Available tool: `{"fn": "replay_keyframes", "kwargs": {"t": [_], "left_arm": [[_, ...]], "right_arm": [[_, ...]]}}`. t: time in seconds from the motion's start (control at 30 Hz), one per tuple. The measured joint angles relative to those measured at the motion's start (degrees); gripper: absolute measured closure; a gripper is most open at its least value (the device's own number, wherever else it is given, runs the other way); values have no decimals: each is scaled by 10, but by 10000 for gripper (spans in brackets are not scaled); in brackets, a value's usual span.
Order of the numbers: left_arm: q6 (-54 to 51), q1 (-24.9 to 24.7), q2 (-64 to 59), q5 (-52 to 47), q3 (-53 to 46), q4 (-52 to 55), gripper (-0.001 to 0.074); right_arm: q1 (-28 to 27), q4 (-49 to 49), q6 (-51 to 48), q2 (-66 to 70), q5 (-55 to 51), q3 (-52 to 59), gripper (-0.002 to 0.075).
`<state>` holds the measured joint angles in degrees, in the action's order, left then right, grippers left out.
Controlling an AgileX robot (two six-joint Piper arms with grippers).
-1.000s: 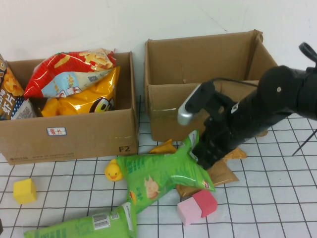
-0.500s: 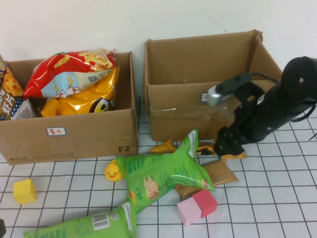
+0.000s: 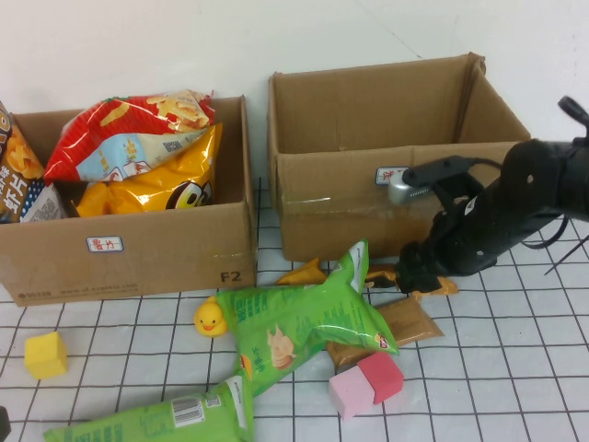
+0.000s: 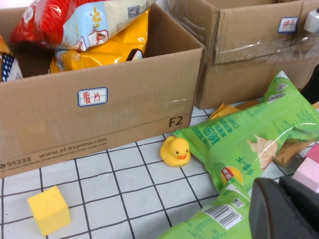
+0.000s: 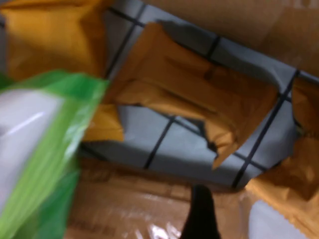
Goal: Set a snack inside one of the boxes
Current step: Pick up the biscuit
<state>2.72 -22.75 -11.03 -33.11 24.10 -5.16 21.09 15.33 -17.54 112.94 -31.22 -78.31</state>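
My right gripper is low over the table in front of the empty right box, just above an orange snack packet and a brown packet. The right wrist view shows the orange packet, the brown packet and an edge of the green chip bag close below. The green chip bag lies to the gripper's left. The left box is full of snack bags. My left gripper is shut and empty, over a second green bag.
A yellow duck sits beside the green bag. A yellow cube lies at the front left. A pink and red block lies in front of the brown packet. Another orange packet lies by the right box's front wall.
My right arm has swung right, away from the green bag, and dropped low in front of the right box over the orange packet. The snacks have not moved.
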Motion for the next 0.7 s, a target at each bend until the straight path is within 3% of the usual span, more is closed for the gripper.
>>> {"fn": "replay_keyframes", "kwargs": {"t": [0.37, 0.7], "left_arm": [[1, 0, 0, 0, 0, 17, 736], [1, 0, 0, 0, 0, 36, 736]], "right_arm": [[0, -72, 111, 16, 25, 0, 232], [0, -87, 143, 39, 41, 0, 237]]}}
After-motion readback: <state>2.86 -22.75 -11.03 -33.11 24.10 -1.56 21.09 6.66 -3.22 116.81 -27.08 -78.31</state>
